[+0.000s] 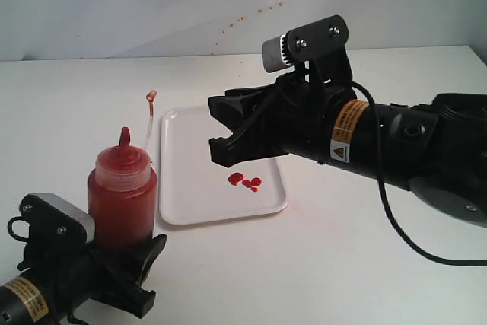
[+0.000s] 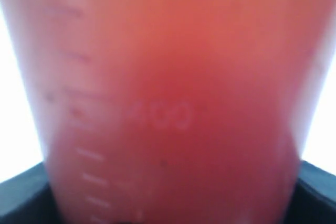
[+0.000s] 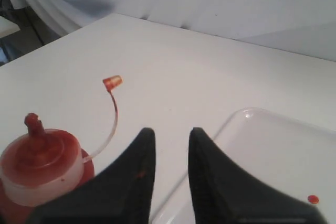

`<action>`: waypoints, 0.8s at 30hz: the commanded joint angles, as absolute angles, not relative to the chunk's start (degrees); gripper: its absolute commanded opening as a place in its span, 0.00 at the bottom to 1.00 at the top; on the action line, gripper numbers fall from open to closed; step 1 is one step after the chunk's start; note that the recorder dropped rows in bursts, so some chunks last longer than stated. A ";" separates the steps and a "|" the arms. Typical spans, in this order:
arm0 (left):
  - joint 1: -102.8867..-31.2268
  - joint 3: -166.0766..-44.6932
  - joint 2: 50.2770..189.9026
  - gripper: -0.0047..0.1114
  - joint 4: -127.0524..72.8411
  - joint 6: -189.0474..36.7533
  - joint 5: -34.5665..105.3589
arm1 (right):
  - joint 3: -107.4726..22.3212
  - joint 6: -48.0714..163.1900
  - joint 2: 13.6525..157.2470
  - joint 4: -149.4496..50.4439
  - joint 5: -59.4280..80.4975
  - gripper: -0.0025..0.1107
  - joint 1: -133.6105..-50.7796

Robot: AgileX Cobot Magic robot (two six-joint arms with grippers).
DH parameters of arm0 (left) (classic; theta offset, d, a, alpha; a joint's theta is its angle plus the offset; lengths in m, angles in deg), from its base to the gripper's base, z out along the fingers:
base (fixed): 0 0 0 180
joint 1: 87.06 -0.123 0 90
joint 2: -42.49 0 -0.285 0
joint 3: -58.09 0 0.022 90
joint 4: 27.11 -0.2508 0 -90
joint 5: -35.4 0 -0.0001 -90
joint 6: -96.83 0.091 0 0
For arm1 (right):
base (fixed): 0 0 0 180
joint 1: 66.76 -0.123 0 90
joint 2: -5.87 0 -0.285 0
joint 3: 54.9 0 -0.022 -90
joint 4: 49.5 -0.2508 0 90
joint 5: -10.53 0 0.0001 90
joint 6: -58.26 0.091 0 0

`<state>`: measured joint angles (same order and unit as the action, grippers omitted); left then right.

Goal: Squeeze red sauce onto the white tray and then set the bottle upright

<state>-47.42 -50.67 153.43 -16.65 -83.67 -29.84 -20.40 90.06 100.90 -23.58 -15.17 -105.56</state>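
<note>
Left jaws: clasped on the lower body of the bottle, one black jaw against each side of it in the left wrist view, where the translucent red wall fills the picture. Right jaws: empty, drawn nearly together with a slim gap between them, raised over the white tray and touching nothing. Bottle: upright on the surface, just beside the near left corner of the tray, nozzle pointing up, uncapped, the cap strap curving up and away with the small cap at its end. Red sauce: a few small glossy blobs lying on the tray towards its near edge; one drop shows in the right wrist view. Step in hand, judged: squeezing is done and the bottle stands; what is left is the letting go. Next move calls for: left jaws to part evenly and back straight off, so the tall, light bottle is not dragged or tipped; right arm to keep clear of the strap.
</note>
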 commanded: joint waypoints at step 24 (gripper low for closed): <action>-47.15 -51.73 153.66 0.04 -17.02 -84.62 -34.57 | -20.25 104.10 108.63 -4.59 -22.25 0.85 -111.86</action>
